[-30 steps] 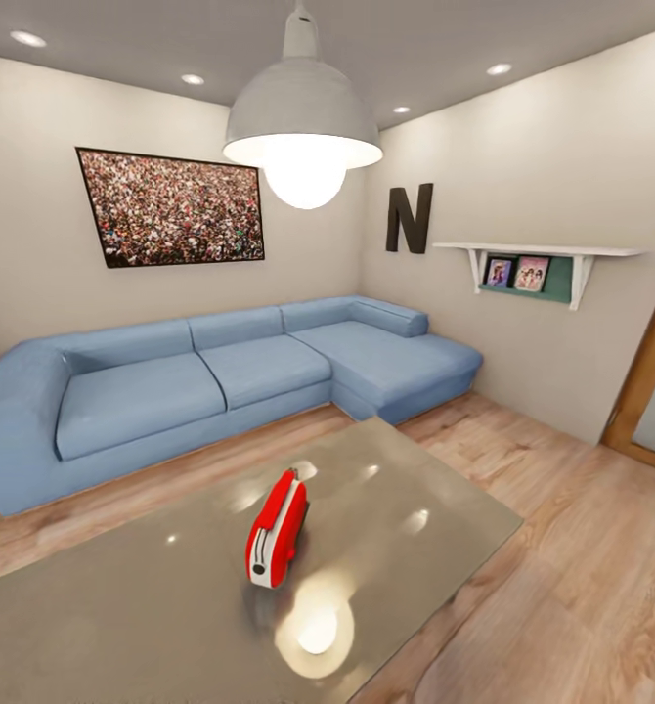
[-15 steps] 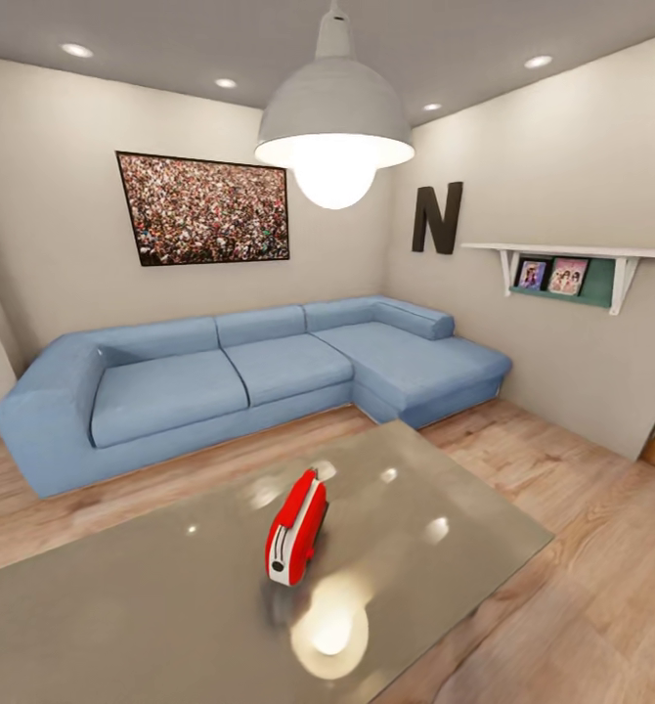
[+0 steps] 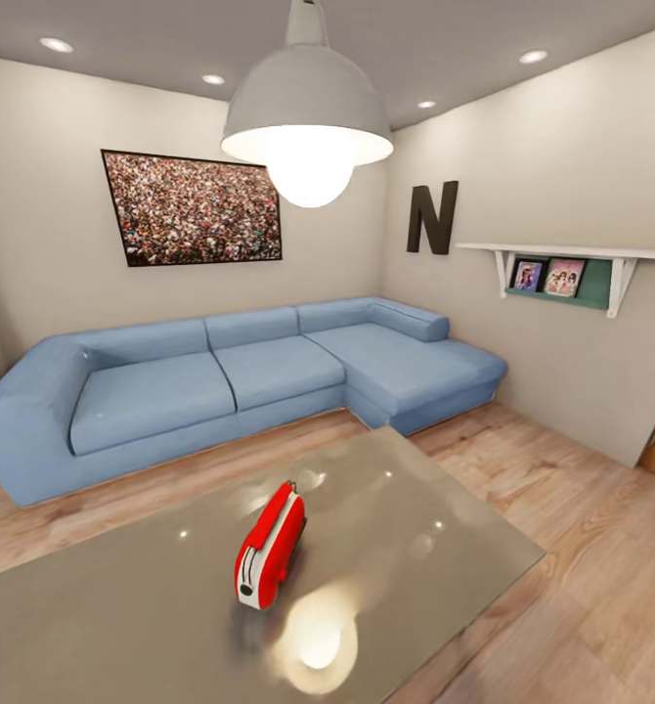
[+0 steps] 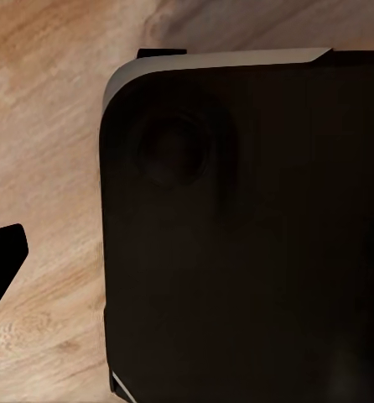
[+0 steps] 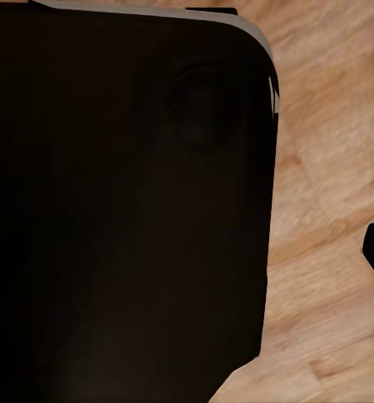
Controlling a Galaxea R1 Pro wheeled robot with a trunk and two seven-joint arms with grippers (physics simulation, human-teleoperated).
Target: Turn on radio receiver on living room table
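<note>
One red radio (image 3: 270, 550) stands upright on the glossy table (image 3: 445, 548), near its middle, narrow white-grey end turned toward me, thin wire handle on top. Behind it the blue sofa (image 3: 230, 376) runs along the wall under the crowd photo (image 3: 193, 207), with the hanging lamp (image 3: 306, 108) overhead. My wrist cameras look down past a dark body (image 4: 246, 227) at wood floor (image 5: 329, 252); whether either pincer is apart or together I cannot tell. I judge the radio light, rigid and tall for its footprint, so a sideways push could topple or slide it on that slick top. I'd press the dial squarely.
</note>
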